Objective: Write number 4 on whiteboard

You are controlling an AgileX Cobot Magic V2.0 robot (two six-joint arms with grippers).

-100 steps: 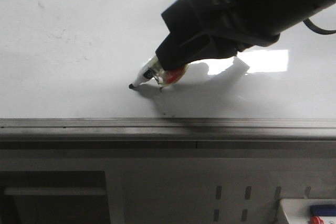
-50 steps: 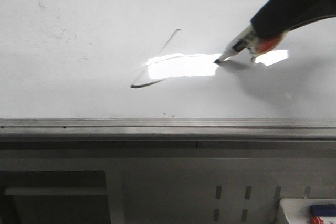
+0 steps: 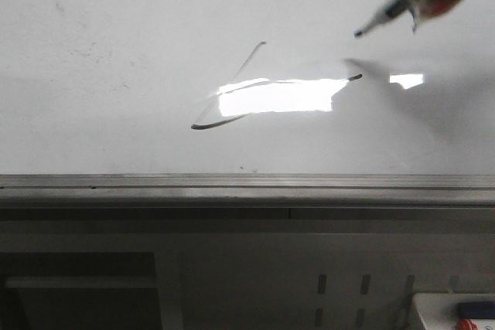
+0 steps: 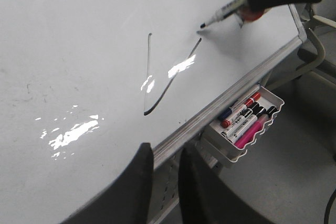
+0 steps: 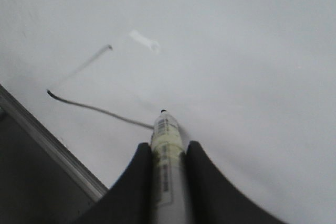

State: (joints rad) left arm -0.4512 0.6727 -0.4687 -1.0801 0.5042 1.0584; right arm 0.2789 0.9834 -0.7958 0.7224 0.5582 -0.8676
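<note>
Right gripper: two dark fingers clamped on a white-barrelled marker, tip pointing out from the grip; in the front view it enters from about 1 o'clock.
Marker tip: dark, lifted off the board in the front view, with its shadow lying apart from it on the surface at about 4 o'clock of the tip.
Marker label: a printed band with dark bars, barcode-like, shows on the barrel in the right wrist view; none of it can be read.
The number 4: unfinished, only a slanted stroke and a long crossbar meeting in a sharp angle at about 8 o'clock of the figure; the crossbar's far end sits below the raised tip.
The whiteboard: glossy white, faint grey smudges towards 10 o'clock, a bright rectangle of glare lying over the crossbar.
Edge rail: grey metal, running along the board's near side.
Left gripper: dark fingers set narrowly apart with a slim gap, holding nothing, over the board's rail.
Pen tray: white, hung below the rail, holding red, blue, black and pink markers; their printing is too small to read.
</note>
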